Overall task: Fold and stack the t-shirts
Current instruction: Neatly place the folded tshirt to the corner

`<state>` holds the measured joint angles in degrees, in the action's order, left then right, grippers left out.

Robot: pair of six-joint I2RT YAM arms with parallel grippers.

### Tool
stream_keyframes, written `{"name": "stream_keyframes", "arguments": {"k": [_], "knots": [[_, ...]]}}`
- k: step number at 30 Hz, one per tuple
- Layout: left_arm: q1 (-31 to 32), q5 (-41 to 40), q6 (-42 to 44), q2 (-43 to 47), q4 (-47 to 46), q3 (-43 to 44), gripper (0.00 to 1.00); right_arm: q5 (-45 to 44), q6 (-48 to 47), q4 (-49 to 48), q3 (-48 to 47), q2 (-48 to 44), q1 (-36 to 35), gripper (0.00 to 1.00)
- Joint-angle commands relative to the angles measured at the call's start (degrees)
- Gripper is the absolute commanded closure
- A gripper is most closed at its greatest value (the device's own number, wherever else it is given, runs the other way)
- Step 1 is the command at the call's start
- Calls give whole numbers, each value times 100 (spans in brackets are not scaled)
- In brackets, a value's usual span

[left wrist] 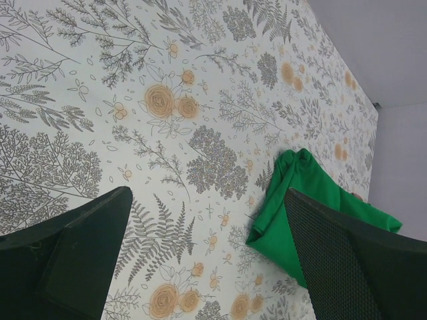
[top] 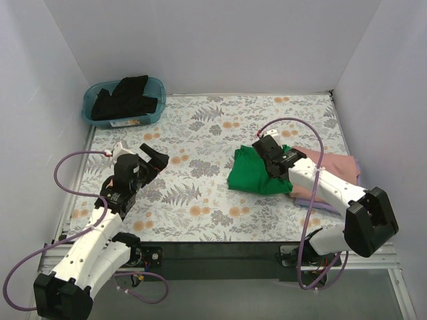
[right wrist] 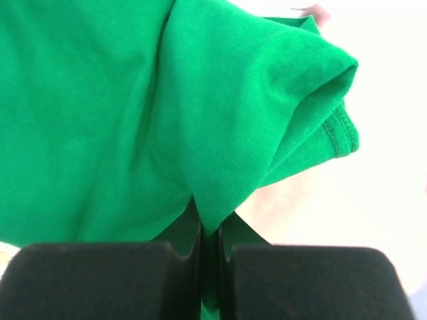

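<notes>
Jaws of the right gripper point(right wrist: 210, 230) are pinched tight on a fold of the green t-shirt point(right wrist: 133, 100), which lies bunched beneath and to their left. The pink t-shirt point(top: 337, 167) lies just to their right. Well apart to the left, the left gripper point(top: 155, 157) hovers over the floral tablecloth point(top: 200, 200), jaws spread wide and holding nothing.

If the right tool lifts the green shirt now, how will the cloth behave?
Probably floppy: the green shirt bunches into soft folds where the right tool pinches it. Likely light, as one thin pinch gathers a whole fold. The rest would probably sag and trail.
</notes>
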<state>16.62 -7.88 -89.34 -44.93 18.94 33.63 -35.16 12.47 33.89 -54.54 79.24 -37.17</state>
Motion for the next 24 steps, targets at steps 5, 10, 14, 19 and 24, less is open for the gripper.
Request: {"name": "stream_keyframes", "arguments": {"k": [5, 10, 14, 19, 24], "knots": [[8, -21, 39, 212, -118, -93, 2, -844, -271, 1286, -768, -514, 367, 99], [-1, -21, 66, 212, -145, -128, 2, -581, -675, 1682, -1295, -717, 561, 99], [-1, -47, 110, 212, -154, -111, 2, -388, -807, 1910, -1708, -875, 614, 99], [-1, -65, 110, 204, -162, -111, 2, -150, -1000, 2157, -1981, -1051, 781, 99], [8, -100, 110, 212, -162, -120, 2, -9, -974, 2605, -2332, -1042, 1018, 99]]}}
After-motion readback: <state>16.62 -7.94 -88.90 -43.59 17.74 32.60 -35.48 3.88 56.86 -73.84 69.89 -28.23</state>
